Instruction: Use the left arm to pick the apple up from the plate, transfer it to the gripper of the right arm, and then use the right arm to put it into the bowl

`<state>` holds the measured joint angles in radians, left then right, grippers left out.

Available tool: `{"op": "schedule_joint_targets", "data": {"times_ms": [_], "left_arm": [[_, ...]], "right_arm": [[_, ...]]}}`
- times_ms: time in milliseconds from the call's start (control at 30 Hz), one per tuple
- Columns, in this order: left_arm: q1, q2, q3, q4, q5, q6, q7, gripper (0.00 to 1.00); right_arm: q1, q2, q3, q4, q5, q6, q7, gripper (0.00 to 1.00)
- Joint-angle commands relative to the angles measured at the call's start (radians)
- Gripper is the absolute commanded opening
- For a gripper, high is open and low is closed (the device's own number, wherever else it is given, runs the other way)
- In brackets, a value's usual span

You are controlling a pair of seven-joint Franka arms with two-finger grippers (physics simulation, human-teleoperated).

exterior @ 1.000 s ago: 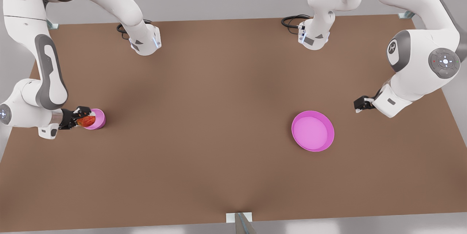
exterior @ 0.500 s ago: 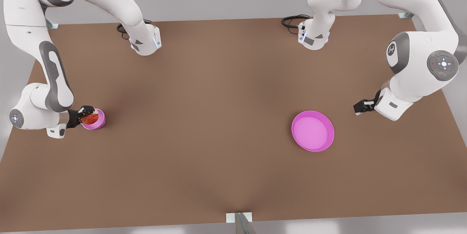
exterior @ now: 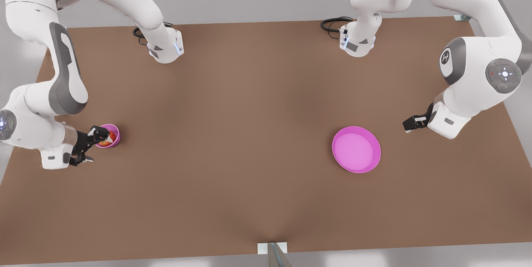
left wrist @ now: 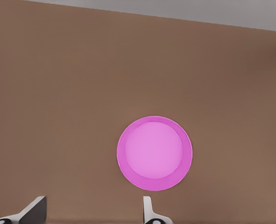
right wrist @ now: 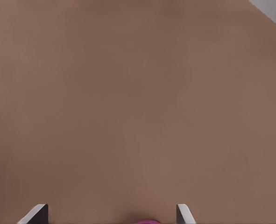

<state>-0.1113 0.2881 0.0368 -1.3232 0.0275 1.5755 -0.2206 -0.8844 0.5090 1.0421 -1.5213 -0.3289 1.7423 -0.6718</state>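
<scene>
The red apple (exterior: 105, 140) lies inside the small deep pink bowl (exterior: 116, 135) at the front view's left. My right gripper (exterior: 91, 146) hovers just beside the bowl, open, with one finger (exterior: 101, 132) over the bowl's rim and nothing held. In the right wrist view the right gripper (right wrist: 110, 215) has its fingers spread wide, with a sliver of the bowl (right wrist: 145, 221) between them. The wide pink plate (exterior: 356, 149) sits bare at the front view's right. My left gripper (exterior: 410, 125) waits beside it, apart from it. In the left wrist view the left gripper (left wrist: 92, 210) is open, facing the plate (left wrist: 154, 153).
The brown table (exterior: 232, 134) stretches wide between bowl and plate. Both arm bases (exterior: 164, 48) (exterior: 357, 42) stand at the far edge with black cables. A small bracket (exterior: 272, 248) sits at the near edge.
My right gripper has opened and let the apple go into the bowl, then drawn back slightly from it. The left arm has hardly moved.
</scene>
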Motion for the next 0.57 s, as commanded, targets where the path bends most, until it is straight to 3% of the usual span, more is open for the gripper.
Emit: {"op": "schedule_joint_targets", "data": {"times_ms": [0,67,133,167,200,233,267,333,533], "left_arm": [[-0.001,-0.001,0.0,0.001,0.003,0.009,-0.039,1.0],[-0.001,0.009,0.0,0.007,0.005,0.034,0.009,1.0],[-0.001,0.011,0.0,0.013,0.006,0.035,0.053,1.0],[-0.001,0.019,-0.001,0.021,0.006,0.035,0.053,1.0],[-0.001,0.029,0.0,0.036,0.006,0.034,0.053,1.0],[0.001,0.033,-0.001,0.039,0.006,0.034,0.053,1.0],[-0.001,0.034,-0.001,0.039,0.006,0.032,0.053,1.0],[-0.001,0.033,-0.001,0.039,0.005,0.028,0.053,1.0],[-0.001,0.033,-0.001,0.041,0.005,0.028,0.053,1.0]], "right_arm": [[0.057,-0.003,0.076,0.079,-0.088,-0.208,0.54,1.0],[0.194,-0.003,0.113,0.273,-0.081,-0.397,0.643,1.0],[0.19,-0.006,0.15,0.273,-0.055,-0.382,0.647,1.0],[0.223,-0.082,0.093,0.26,-0.032,-0.369,0.656,1.0],[0.425,-0.19,-0.257,0.251,0.131,-0.365,0.647,1.0],[0.749,-0.346,-0.754,0.153,0.344,-0.322,0.626,1.0],[1.001,-0.422,-1.069,0.07,0.347,-0.28,0.574,1.0],[1.0,-0.455,-1.123,0.072,0.344,-0.283,0.578,1.0],[0.957,-0.394,-1.113,0.096,0.343,-0.261,0.679,1.0]]}}
